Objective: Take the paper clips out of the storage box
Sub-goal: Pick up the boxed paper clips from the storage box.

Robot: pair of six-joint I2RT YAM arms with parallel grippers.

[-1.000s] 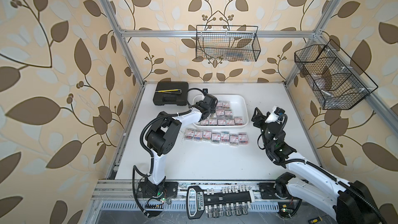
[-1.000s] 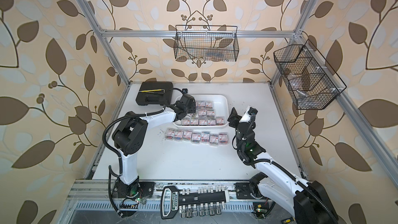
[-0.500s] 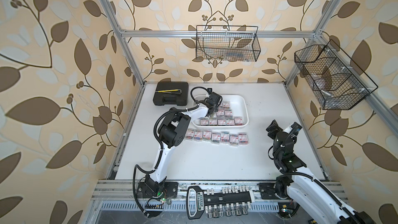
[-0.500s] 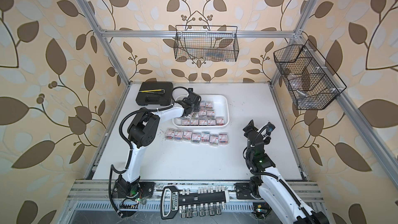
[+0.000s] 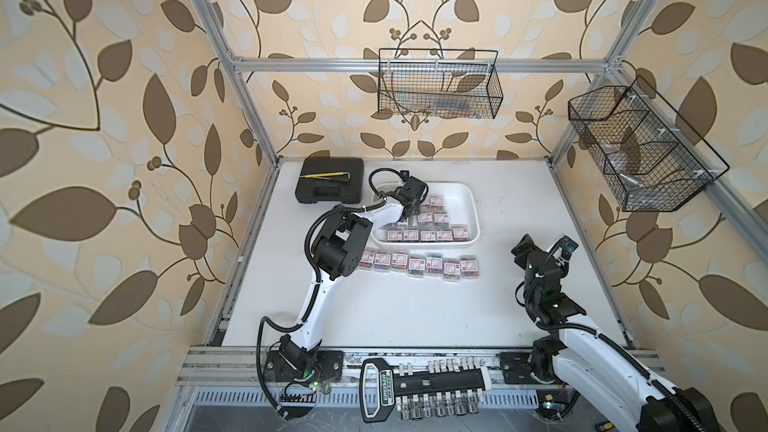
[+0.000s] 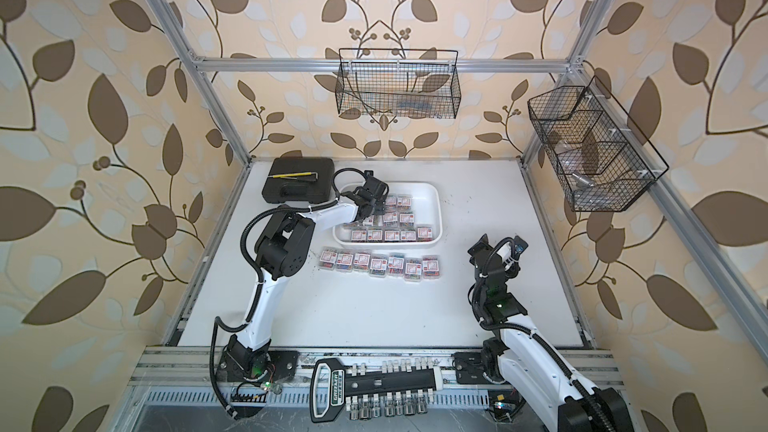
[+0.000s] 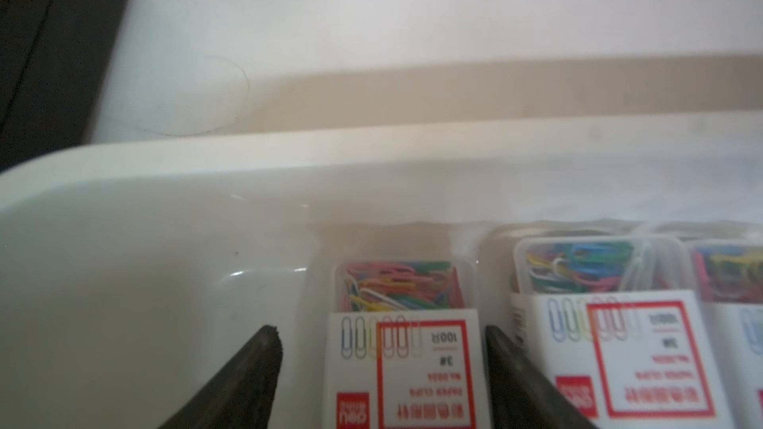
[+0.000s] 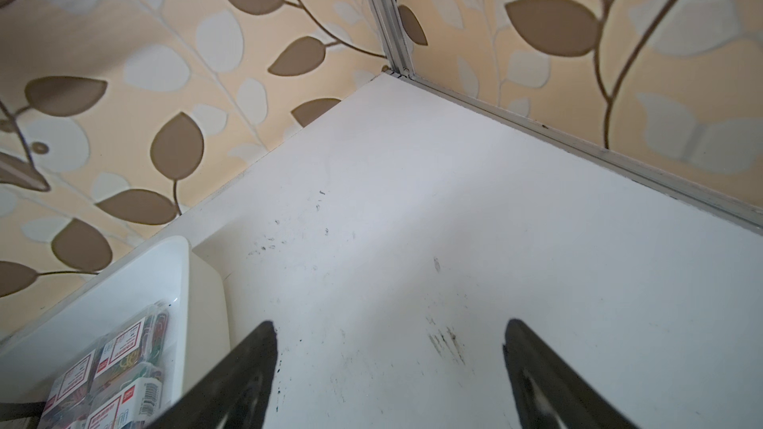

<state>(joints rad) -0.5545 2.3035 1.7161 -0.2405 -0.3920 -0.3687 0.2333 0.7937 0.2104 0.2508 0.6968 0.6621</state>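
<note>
Right arm [image 5: 540, 280] backed off storage box [image 5: 471, 205]; left arm [image 5: 382, 216] reached in. Paper clips [image 5: 419, 235]: some inside, row on desk [image 5: 415, 326]. Left wrist: left fingers [image 7: 247, 377] apart astride one pack [image 7: 402, 365], contact I can't confirm. Right wrist: right fingers [image 8: 243, 373] apart over desk.

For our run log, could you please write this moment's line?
left gripper: open, straddling paper-clip box in storage tray | right gripper: open, empty

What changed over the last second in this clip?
The right hand pulled back from beside the storage box toward the right edge of the table, open and empty. The left hand reached further into the storage box and now straddles one box of paper clips, not yet closed on it. The row of paper clips on the table and the black case stayed put.
</note>
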